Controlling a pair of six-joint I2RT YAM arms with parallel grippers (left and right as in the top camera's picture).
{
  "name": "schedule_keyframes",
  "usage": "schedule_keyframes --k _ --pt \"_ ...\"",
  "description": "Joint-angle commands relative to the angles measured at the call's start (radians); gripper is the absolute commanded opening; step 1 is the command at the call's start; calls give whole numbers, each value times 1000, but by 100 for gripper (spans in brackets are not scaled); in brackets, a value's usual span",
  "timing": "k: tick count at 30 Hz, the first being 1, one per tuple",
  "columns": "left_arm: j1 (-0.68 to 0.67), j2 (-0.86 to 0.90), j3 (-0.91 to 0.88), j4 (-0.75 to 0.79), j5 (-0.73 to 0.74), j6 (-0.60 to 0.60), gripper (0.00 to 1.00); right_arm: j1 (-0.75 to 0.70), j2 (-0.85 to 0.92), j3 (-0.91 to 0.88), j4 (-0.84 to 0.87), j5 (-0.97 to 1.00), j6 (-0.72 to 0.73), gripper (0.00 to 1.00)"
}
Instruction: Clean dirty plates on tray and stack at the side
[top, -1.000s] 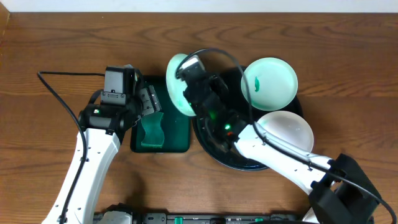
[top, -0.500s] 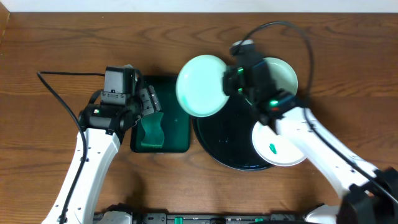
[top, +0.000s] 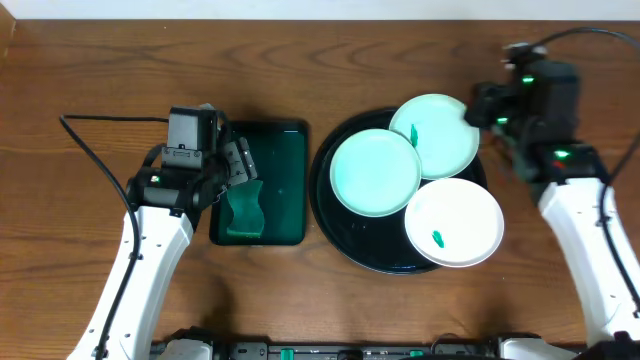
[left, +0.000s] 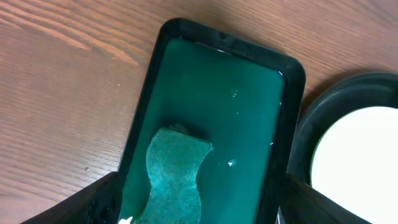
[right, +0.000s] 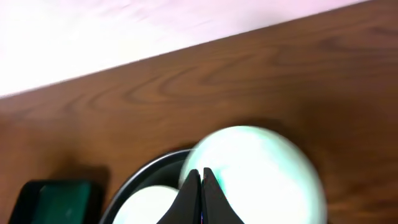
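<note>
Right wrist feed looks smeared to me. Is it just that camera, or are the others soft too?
Right wrist: blurred all over, the plate soft-edged, the wall above washed out white. Left wrist: sharp, only small glints in the green tray beyond the sponge. Overhead: crisp and evenly lit, green smears readable.

Your view is blurred. The right gripper (right: 200, 175) shows at the bottom edge, fingers pressed together to a point with nothing between them. Just past the tips sits a pale mint plate (right: 258, 165), covering part of the black tray (right: 144, 172) rim. A second plate (right: 144, 208) shows lower left, a dark green tray (right: 53, 202) is in the corner, and the wooden table (right: 280, 68) lies beyond.
</note>
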Motion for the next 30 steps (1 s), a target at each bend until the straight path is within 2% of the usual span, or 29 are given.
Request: schedule_keyframes --k 1,4,11,14,20,25,30 --pt "4 0 22 0 -13 10 80 -130 -27 12 -25 -152 13 1" --pt "4 0 22 0 -13 10 80 -227 -27 12 -65 -266 12 1" --pt "4 0 22 0 -13 10 80 -288 -27 12 -135 -271 -61 4" --pt "4 0 22 0 -13 10 80 -279 -27 12 -152 -271 -96 12" --pt "4 0 22 0 -13 10 80 -272 -26 12 -226 -232 -266 29" --pt "4 0 22 0 -13 10 80 -208 -19 14 -259 -277 -299 32" --pt "4 0 22 0 -13 10 80 -48 64 40 -306 -230 -314 34"
